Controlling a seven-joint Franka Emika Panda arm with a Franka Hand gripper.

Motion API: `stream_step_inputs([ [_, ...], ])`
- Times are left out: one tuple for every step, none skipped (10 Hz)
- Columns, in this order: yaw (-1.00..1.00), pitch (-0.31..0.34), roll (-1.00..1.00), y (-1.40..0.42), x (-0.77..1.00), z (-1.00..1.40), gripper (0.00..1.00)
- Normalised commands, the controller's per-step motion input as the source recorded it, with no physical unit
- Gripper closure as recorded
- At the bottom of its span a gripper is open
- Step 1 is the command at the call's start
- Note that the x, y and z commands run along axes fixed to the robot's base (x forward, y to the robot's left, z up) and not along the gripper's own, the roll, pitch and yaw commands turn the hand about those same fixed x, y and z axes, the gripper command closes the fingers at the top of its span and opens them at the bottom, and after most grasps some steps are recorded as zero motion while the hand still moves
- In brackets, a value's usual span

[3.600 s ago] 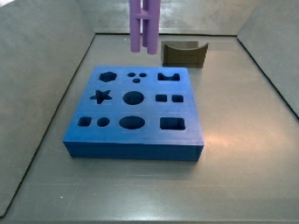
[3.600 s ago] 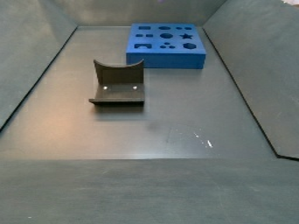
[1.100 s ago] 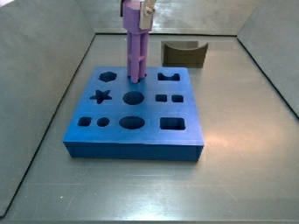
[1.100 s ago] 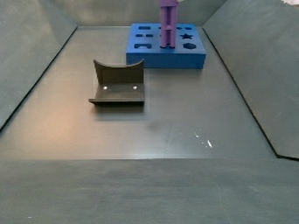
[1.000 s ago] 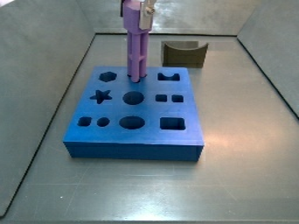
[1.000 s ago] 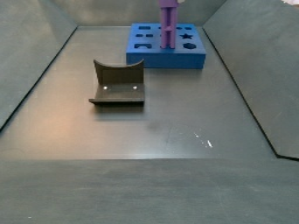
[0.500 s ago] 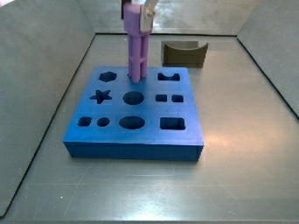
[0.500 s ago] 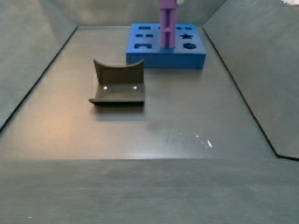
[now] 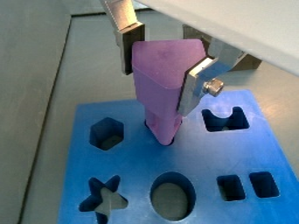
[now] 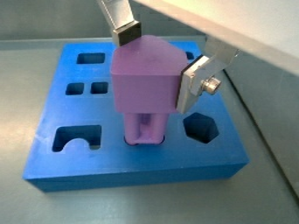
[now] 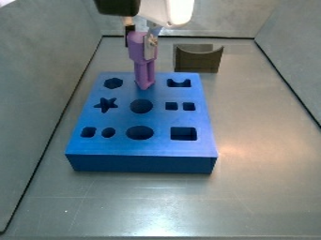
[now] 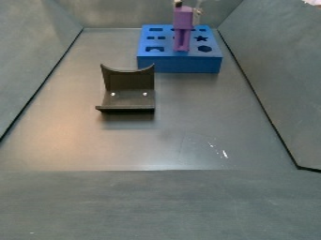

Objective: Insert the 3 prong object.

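One thing has changed since half a second ago: the 3 prong object (image 11: 142, 64) sits lower, more of its length hidden, and the gripper (image 11: 142, 37) has come down with it into a side view where before only the purple piece and a little of the gripper showed. Its lower end now stands in the block's back row of cut-outs, upright, on the blue block (image 11: 145, 141).

In both wrist views the piece (image 9: 163, 83) (image 10: 149, 87) is clamped between the two silver fingers (image 9: 126, 39) (image 10: 197, 80), one on each side of its upper part, so the gripper (image 9: 167, 54) (image 10: 162, 59) is closed on it. The piece's foot enters a recess in the blue block (image 9: 128, 157) (image 10: 70, 114); how deep it goes I can't quite make out, since the piece itself hides the opening.

Counting: one purple piece, one blue block, one brown curved block (image 11: 200, 57). The blue block's top shows about ten other cut-outs in a side view, among them a star (image 11: 109, 102) and a square (image 11: 185, 134). The brown curved block (image 12: 126, 90) lies on the floor well apart from the blue block (image 12: 160, 64), untouched. In that side view the purple piece (image 12: 183, 30) rises from the block's far half, with the gripper above it mostly cut off by the frame.
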Motion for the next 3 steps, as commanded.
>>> stream_step_inputs([
  [0.17, -0.304, -0.04, -0.03, -0.48, -0.25, 1.0],
  [0.0, -0.146, -0.04, 0.0, -0.26, 0.0, 1.0],
  [0.0, 0.0, 0.0, 0.0, 0.0, 0.0, 1.0],
])
